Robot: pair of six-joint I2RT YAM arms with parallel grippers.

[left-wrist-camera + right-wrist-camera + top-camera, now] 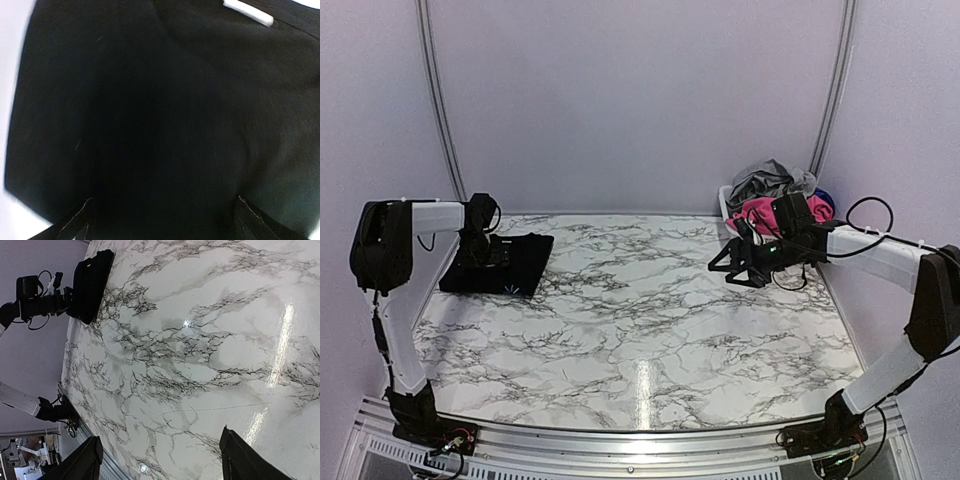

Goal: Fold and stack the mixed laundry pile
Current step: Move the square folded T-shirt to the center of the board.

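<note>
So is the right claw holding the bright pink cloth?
No, the open right gripper hangs empty over the marble table; the pink cloth lies in the pile.

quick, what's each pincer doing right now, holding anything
Left pincer: open, empty, over the folded black cloth.
Right pincer: open, empty, above the marble table.

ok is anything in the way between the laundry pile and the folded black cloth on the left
Nothing visible lies on the marble table between the laundry pile and the folded black cloth. The right claw hangs open and empty in front of the pile, facing away from it. The left claw is open over the cloth.
</note>
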